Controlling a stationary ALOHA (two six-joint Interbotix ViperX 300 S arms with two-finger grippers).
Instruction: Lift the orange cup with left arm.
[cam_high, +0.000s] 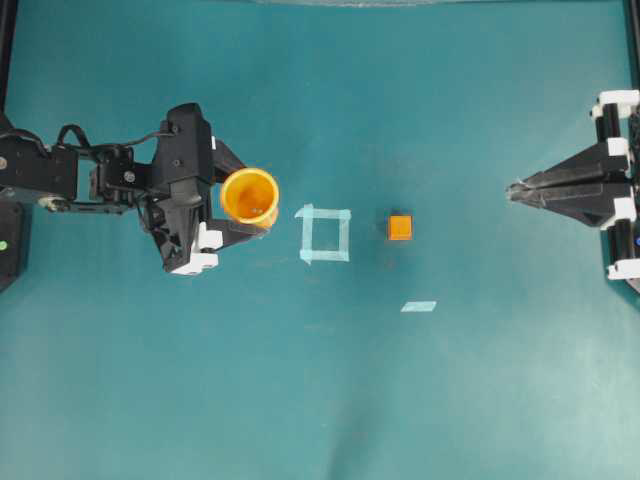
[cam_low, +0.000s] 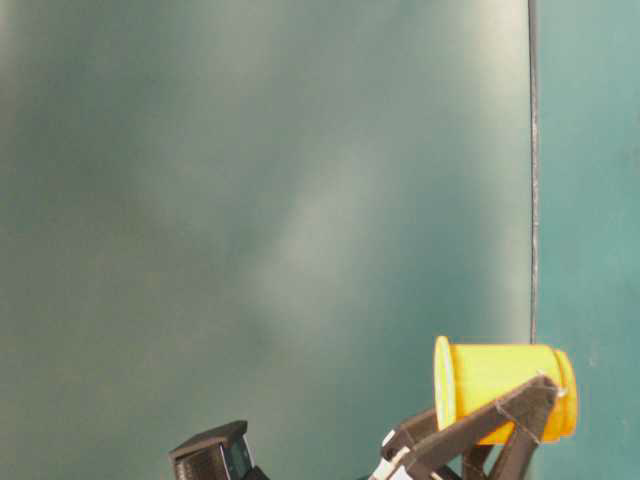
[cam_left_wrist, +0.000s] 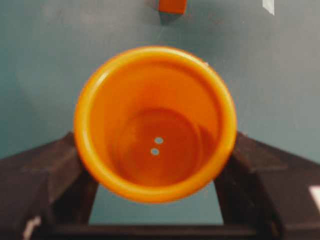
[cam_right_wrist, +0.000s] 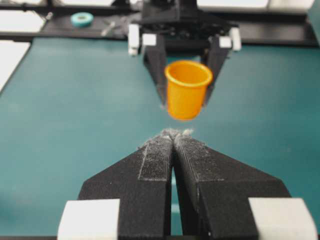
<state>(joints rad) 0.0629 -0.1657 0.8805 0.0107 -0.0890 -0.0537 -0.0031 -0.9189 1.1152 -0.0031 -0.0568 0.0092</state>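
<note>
The orange cup (cam_high: 249, 195) stands upright between the two fingers of my left gripper (cam_high: 251, 199), which is shut on its sides. From the left wrist its open mouth and deep orange floor (cam_left_wrist: 155, 122) fill the view, with a black finger (cam_left_wrist: 45, 175) on either side. In the right wrist view the cup (cam_right_wrist: 187, 92) appears to hang a little above the teal table. The table-level view shows the cup (cam_low: 500, 385) crossed by a black finger (cam_low: 480, 425). My right gripper (cam_high: 512, 189) rests at the right edge, shut and empty (cam_right_wrist: 173, 134).
A small orange cube (cam_high: 400, 227) sits right of a pale tape square (cam_high: 325, 234). A short tape strip (cam_high: 419, 306) lies nearer the front. A teal tape roll (cam_right_wrist: 81, 19) lies beyond the table behind the left arm.
</note>
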